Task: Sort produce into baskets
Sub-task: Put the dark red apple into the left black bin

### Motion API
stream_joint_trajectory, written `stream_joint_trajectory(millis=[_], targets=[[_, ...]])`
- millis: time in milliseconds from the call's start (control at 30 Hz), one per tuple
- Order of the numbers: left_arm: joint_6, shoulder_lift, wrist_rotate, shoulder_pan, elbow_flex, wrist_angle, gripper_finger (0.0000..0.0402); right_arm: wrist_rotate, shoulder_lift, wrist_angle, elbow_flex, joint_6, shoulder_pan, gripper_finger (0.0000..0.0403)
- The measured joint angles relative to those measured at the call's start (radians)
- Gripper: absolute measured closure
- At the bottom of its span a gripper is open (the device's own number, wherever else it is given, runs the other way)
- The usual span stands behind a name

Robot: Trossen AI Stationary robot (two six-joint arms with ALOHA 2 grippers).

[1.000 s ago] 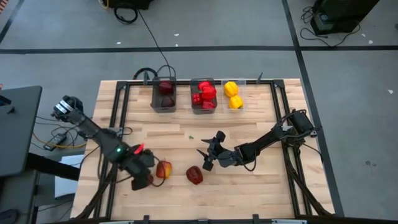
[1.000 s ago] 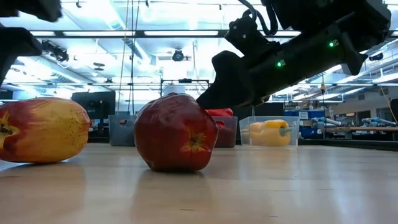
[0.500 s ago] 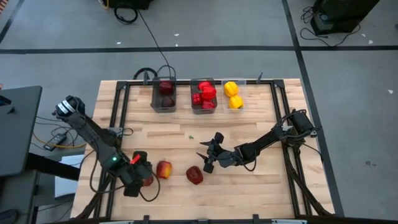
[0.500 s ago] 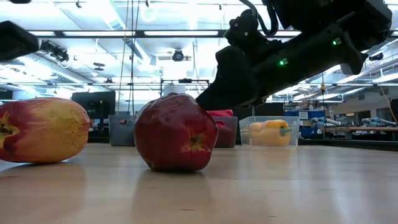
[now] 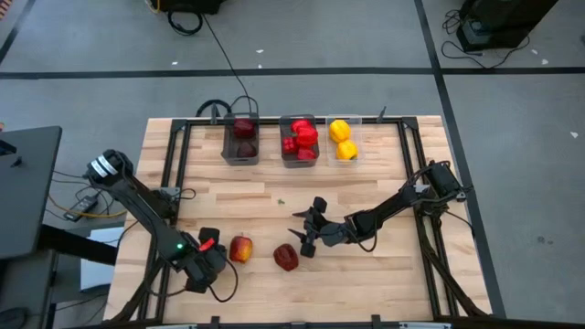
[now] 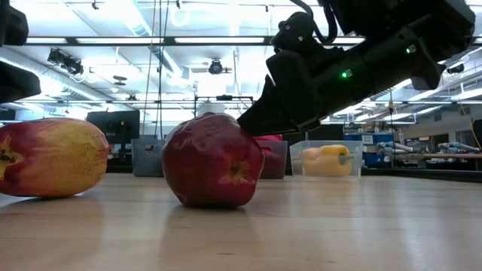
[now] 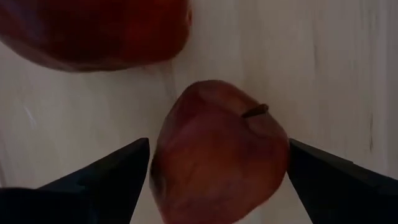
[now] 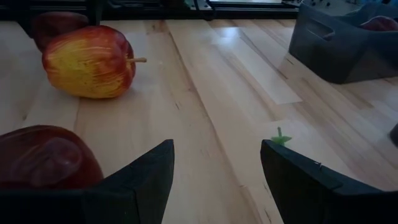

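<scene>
My left gripper [image 5: 203, 265] is open near the table's near left corner, pointing down over a dark red apple [image 7: 221, 155] that lies on the wood with its stem up. Its fingers stand close on either side of the apple. A red-yellow apple [image 5: 240, 249] and another dark red apple [image 5: 285, 258] lie to the right of it. My right gripper [image 5: 307, 230] is open and empty, just beyond that dark red apple [image 6: 212, 162]. At the far edge stand three baskets: a dark one with apples [image 5: 240, 153], a dark one with red peppers [image 5: 299, 160], and a clear one with yellow peppers [image 5: 345, 157]. My left gripper has one finger [image 7: 121, 171] at each side of the dark red apple, coming from above. I cannot tell whether they touch it. The apple rests on the table.
A black metal frame [image 5: 183, 164] runs along the table's left, right and far sides. A small green scrap [image 8: 280, 137] lies on the wood mid-table. Bare wood lies between the apples and the baskets.
My left gripper has gone toward the table's near edge and down over the dark red apple, which now lies hidden beneath it in the high view. The apples have not moved.
</scene>
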Motion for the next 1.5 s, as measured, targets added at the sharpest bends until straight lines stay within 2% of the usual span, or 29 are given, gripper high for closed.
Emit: stream_joint_trajectory(millis=[100, 300, 400, 533, 633, 733, 933, 1067, 1233, 1333, 1500], targets=[[0.002, 0.013, 0.0, 0.014, 0.0, 0.025, 0.0049, 0.001, 0.0, 0.003, 0.0, 0.0, 0.0, 0.0153], [0.024, 0.013, 0.005, 0.04, 0.001, 0.029, 0.0143, 0.002, 0.0, 0.01, 0.0, 0.001, 0.0, 0.0153], [0.02, 0.013, 0.007, 0.062, 0.004, 0.013, 0.0145, 0.002, 0.0, 0.014, 0.0, 0.001, 0.0, 0.0153], [0.024, 0.012, -0.004, 0.125, 0.066, -0.108, 0.0145, 0.002, 0.0, 0.016, 0.0, 0.001, 0.0, 0.0153], [0.117, 0.01, -0.021, 0.191, 0.158, -0.237, 0.0139, 0.002, 0.0, 0.029, 0.0, 0.001, 0.0, 0.0155], [0.24, 0.009, -0.103, 0.266, 0.262, -0.371, 0.012, 0.002, 0.0, 0.049, 0.0, -0.001, -0.001, 0.0158], [0.43, 0.008, -0.236, 0.482, 0.4, -0.481, 0.0124, 0.002, 0.0, 0.054, 0.0, -0.003, -0.001, 0.0166], [0.53, 0.008, -0.285, 0.657, 0.417, -0.48, 0.0126, 0.002, 0.0, 0.054, 0.0, -0.003, -0.001, 0.0167], [0.611, 0.009, -0.397, 0.894, 0.409, -0.449, 0.0123, 0.002, 0.0, 0.054, 0.0, -0.003, -0.001, 0.0167], [0.71, 0.009, -0.388, 1.037, 0.409, -0.411, 0.0123, 0.002, 0.0, 0.055, 0.0, 0.0, -0.003, 0.0167], [0.792, 0.009, -0.275, 1.237, 0.409, -0.28, 0.0122, 0.002, 0.0, 0.055, 0.0, -0.001, -0.003, 0.0167]])
